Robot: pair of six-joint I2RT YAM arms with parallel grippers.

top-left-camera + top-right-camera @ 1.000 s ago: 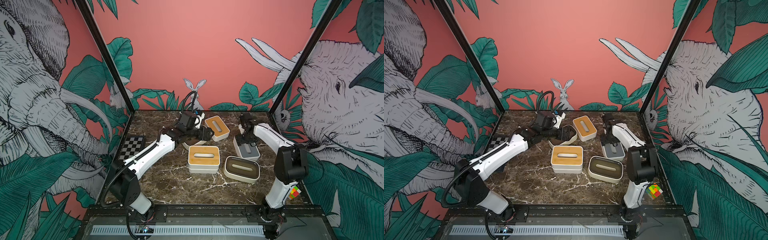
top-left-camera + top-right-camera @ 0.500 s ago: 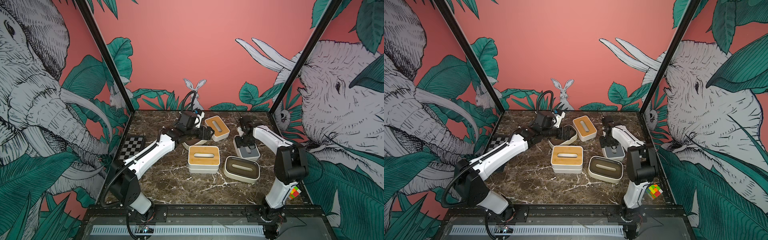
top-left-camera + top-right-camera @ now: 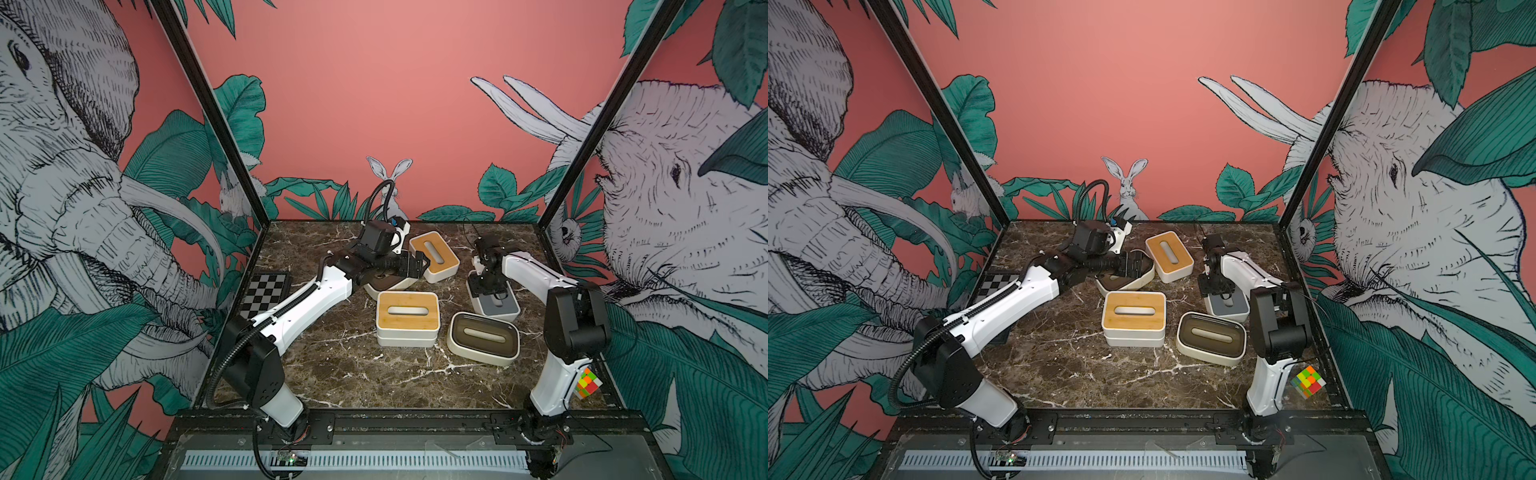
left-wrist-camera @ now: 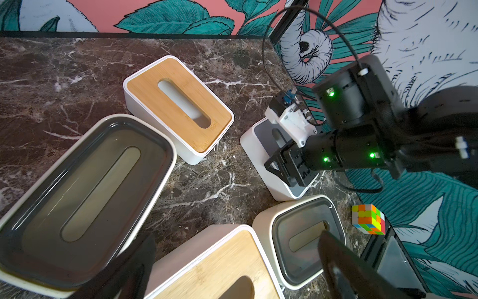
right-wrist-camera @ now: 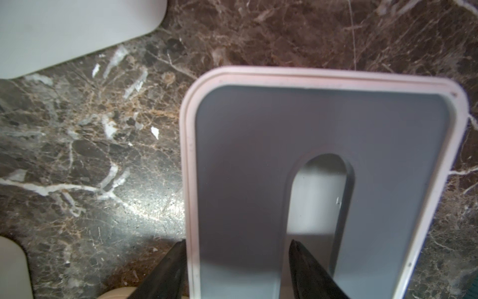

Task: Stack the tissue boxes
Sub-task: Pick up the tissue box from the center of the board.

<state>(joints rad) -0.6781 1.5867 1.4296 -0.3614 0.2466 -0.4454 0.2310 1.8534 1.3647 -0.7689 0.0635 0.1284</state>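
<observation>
Several tissue boxes lie on the marble table (image 3: 332,374). A bamboo-lidded box (image 3: 407,318) sits stacked on another white box at the centre. A second bamboo-lidded box (image 3: 434,257) lies behind it and a dark brown-lidded one (image 3: 484,337) to its right. My left gripper (image 3: 415,266) hangs open over another brown-lidded box (image 3: 386,284); nothing sits between its fingers (image 4: 344,269). My right gripper (image 5: 237,243) is closing on the long side of the grey-lidded box (image 5: 245,145), one finger outside the wall and one in the slot.
A flat checkerboard (image 3: 266,291) lies at the left edge of the table. A small multicoloured cube (image 3: 588,382) rests at the front right, by the right arm's base. Black frame posts and printed walls close in three sides.
My right gripper came down onto the grey-lidded box and its jaws narrowed onto the box's side. The left arm has stayed still and open.
</observation>
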